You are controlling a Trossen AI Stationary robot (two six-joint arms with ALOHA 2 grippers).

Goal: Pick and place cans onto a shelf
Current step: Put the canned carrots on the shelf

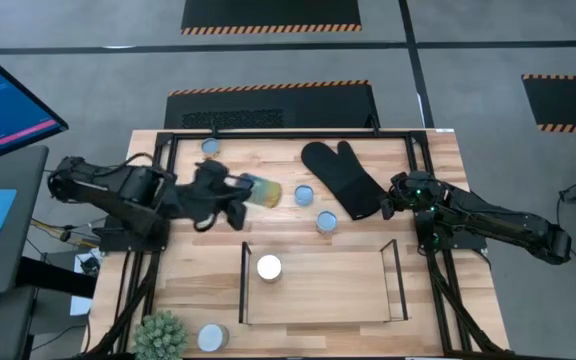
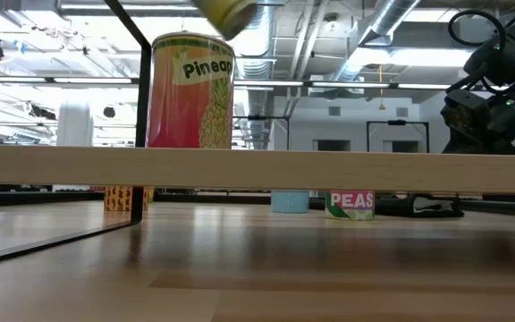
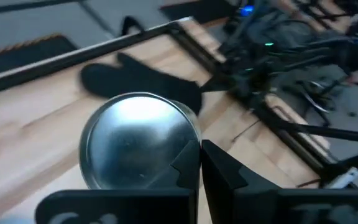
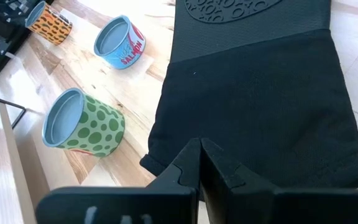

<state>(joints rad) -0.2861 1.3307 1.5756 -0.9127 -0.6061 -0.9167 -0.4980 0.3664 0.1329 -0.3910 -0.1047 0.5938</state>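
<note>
From my low view, the shelf's wooden edge (image 2: 257, 165) hides the pineapple can's (image 2: 192, 89) base, and a yellowish can (image 2: 226, 11) is cut off by the frame's top. My left wrist view is blurred, with the silver can's (image 3: 138, 146) lower part behind the fingers (image 3: 225, 177).

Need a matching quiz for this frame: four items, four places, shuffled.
Things:
1. pineapple can
2. green dotted can
3. silver-topped can
4. oven mitt

Places:
A. standing on the table, outside the shelf
B. lying flat, with the right gripper at its cuff
C. standing on the shelf
D. off the table, in the jaws of the left gripper

Pairs: 1-C, 2-A, 3-D, 4-B
</note>
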